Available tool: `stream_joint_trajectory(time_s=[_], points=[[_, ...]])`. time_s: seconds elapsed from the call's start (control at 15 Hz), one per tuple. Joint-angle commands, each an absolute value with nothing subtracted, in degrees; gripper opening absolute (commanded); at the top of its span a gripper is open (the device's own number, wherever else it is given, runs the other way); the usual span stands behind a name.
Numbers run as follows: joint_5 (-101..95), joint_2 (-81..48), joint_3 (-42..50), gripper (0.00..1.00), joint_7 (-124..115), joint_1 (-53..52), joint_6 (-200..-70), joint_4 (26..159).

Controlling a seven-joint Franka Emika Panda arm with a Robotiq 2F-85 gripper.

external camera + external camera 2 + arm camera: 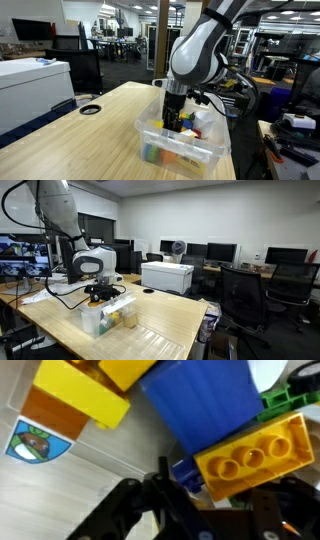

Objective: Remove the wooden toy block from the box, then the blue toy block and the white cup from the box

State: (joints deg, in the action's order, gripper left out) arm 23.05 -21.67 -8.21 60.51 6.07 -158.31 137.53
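The clear box (205, 152) stands on the wooden table and also shows in an exterior view (92, 322). My gripper (174, 116) reaches down inside it, also seen in an exterior view (97, 296). In the wrist view the gripper (207, 502) is open, its dark fingers wide apart over the toys. A blue toy block (190, 468) lies between them, partly under a yellow studded block (255, 448). A small pale patch (214, 498) below it may be the wooden toy block; I cannot tell. A white shape (210, 122) in the box looks like the white cup.
A big blue piece (200, 405), yellow blocks (85, 390), an orange piece (50, 415) and a green piece (292, 398) crowd the box. A round cable hole (91, 109) is in the table. A white storage box (167, 276) and office chairs (240, 295) stand nearby.
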Motion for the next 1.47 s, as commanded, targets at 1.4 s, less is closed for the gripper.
stream_joint_trajectory(time_s=[1.4], points=[[32.84, 13.53, -9.00, 0.12, 62.13, 10.26, -163.06, 155.27]])
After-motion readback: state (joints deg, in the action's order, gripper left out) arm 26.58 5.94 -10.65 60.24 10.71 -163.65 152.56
